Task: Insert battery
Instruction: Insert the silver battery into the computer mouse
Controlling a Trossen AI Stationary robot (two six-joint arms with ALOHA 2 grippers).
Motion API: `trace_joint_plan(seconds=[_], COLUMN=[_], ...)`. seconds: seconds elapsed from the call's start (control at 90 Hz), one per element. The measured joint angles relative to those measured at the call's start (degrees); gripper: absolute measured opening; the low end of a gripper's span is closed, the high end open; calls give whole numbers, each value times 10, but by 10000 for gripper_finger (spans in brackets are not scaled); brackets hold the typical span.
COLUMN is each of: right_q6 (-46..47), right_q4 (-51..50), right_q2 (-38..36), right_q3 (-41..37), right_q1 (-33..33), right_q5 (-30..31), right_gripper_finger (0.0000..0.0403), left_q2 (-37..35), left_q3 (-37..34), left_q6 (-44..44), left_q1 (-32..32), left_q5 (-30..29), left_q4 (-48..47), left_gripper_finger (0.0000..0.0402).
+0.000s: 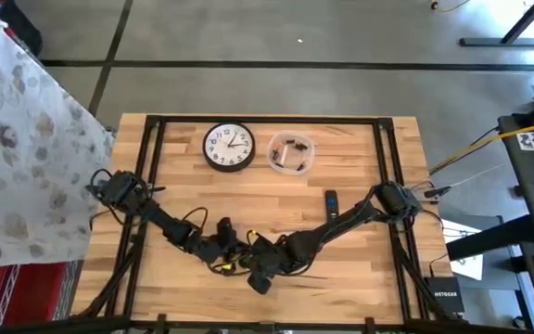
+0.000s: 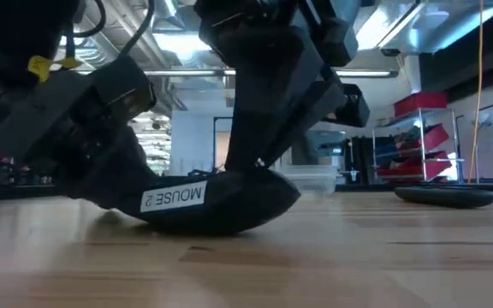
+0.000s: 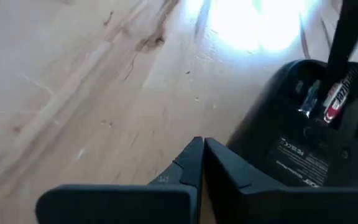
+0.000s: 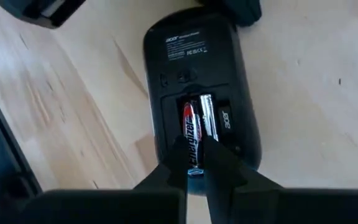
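Observation:
A black computer mouse (image 4: 197, 74) lies upside down on the wooden table near its front middle, with a label "MOUSE 2" on its side (image 2: 175, 196) and its battery bay open. My right gripper (image 4: 195, 163) is shut on a red, black and silver battery (image 4: 192, 132) above the bay; a silver piece (image 4: 207, 115) sits beside the battery. My left gripper (image 3: 199, 148) is shut, with its tips low at the table just beside one end of the mouse (image 3: 303, 134). My right gripper pinches the battery between its two fingers (image 4: 219, 163), near the battery's upper end (image 4: 194, 152). The fingers come from above, slanting down. The battery is tilted, its lower end (image 3: 332, 113) down in the mouse's open bay. My left gripper stands shut at the mouse's edge (image 3: 244, 146); whether it touches the mouse I cannot tell.
At the far side of the table lie a round wall clock (image 1: 229, 147) and a clear tub (image 1: 291, 153) holding small dark items. A black remote (image 1: 331, 202) lies right of centre. Both arms crowd the near middle of the table.

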Motion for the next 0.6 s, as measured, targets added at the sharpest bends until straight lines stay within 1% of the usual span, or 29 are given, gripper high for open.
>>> trace_joint_plan(seconds=[0.156,0.244,0.4,0.6], right_q6=[-4,-5,-7,-7], right_q4=[-3,-8,-14,-22], right_q2=[1,1,1,1], right_q3=[0,0,1,0], right_q1=[0,-1,-2,-2], right_q5=[-8,-12,-12,-7], right_gripper_finger=[5,5,5,5], left_q2=[-27,-52,-98,-142], left_q3=[-1,-1,-1,-1], left_q6=[88,140,175,192], left_q1=[-7,-10,-10,-10], left_q5=[-5,-2,12,43], left_q4=[-23,-58,-139,-219], left_gripper_finger=[2,16,72,162])
